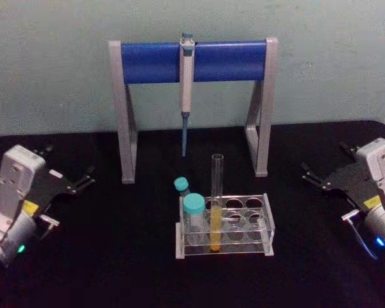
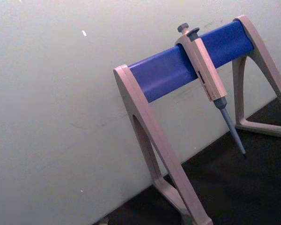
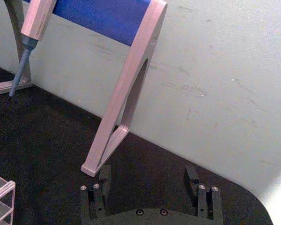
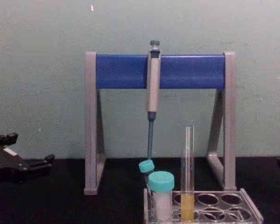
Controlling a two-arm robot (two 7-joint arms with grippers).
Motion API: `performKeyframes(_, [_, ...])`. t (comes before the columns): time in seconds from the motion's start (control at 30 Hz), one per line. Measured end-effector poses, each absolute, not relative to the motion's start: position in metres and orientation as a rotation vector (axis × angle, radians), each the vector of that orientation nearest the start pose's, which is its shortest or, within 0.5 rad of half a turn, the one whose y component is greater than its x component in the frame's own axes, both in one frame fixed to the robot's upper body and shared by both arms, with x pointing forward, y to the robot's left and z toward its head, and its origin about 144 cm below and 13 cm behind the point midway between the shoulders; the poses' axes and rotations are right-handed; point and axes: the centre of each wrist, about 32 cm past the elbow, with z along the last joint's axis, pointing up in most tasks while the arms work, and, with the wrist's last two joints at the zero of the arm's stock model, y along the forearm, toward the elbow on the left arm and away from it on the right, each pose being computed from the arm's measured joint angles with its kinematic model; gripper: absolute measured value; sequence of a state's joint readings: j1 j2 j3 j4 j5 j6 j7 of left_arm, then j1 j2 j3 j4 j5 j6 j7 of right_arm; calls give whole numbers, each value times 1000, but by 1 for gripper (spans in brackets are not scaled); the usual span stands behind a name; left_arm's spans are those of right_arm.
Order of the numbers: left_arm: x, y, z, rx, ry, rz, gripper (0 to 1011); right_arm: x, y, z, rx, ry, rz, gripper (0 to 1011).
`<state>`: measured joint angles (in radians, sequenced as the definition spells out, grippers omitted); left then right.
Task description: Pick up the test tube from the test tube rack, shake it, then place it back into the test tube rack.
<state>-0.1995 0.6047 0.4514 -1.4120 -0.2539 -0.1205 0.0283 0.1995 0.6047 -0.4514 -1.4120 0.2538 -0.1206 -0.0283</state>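
Clear glass, the test tube (image 1: 216, 192) stands upright in the test tube rack (image 1: 268, 224), in a hole near the rack's left end, with yellow liquid in its lower part and its open mouth well above the rack. Just beside it on the left a teal-capped vial (image 1: 194, 215) sits in the rack too, and a smaller vial (image 1: 181, 186) with a teal cap shows just behind that one, tilted. The rack lies on the black surface (image 1: 115, 256), in front of the blue-and-grey pipette stand (image 1: 154, 62), from which a grey pipette (image 1: 187, 83) hangs with its tip down. The left gripper (image 1: 85, 179) rests low at the left side of the surface, well apart from the rack, its jaws apart and holding nothing. The right gripper (image 1: 310, 176) rests at the right side, also well apart from the rack, its jaws wide apart and empty.
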Motion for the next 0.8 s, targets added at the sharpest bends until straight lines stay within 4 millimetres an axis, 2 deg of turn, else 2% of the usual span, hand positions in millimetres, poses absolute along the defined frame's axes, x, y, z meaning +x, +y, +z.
performKeyframes(0.8, [489, 310, 1140, 304, -285, 1248, 1001, 489, -310, 1140, -305, -285, -1248, 1000])
